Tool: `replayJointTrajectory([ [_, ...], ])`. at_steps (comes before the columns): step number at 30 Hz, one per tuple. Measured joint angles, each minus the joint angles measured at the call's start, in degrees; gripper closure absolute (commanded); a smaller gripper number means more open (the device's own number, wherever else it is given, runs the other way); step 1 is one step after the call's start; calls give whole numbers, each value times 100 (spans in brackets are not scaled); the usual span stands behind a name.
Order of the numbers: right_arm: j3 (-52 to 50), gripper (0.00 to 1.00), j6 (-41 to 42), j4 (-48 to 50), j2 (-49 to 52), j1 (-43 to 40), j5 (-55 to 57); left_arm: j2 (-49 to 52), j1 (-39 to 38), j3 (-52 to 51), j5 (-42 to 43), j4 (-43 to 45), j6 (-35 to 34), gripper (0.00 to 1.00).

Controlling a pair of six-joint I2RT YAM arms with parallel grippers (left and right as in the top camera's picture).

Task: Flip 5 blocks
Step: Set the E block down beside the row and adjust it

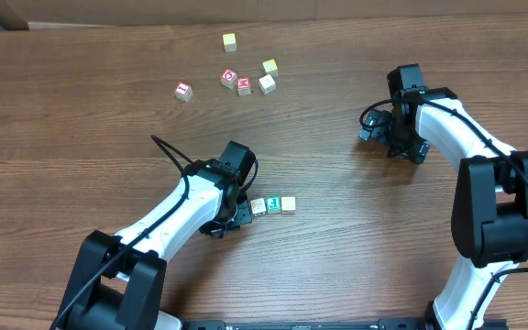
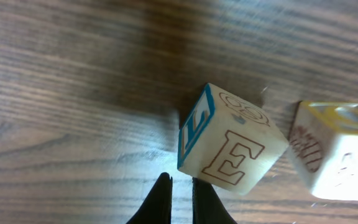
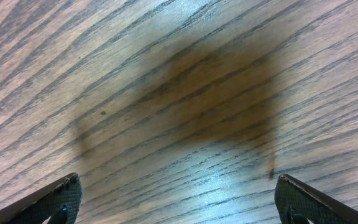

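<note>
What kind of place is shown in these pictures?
Probably a robot test bench, likely indoors: a left arm and a right arm stand at a wood-grain table, with small alphabet blocks scattered on it.

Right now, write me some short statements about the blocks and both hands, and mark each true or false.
1. The left hand is shut with nothing between its fingers. True.
2. The right hand grips a block. False: it is open over the bare table.
3. A row of three blocks lies next to the left hand. True.
4. The red D block sits beside the right hand. False: the red D block lies among other blocks at the far side, apart from both hands.
5. The E block, just ahead of the left hand, also has a blue-framed face. True.
</note>
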Motion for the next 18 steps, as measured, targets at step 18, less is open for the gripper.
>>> replayJointTrajectory([
  [18,0,0,-4,2,0,0,0,0,7,160,444,-579,46,96],
])
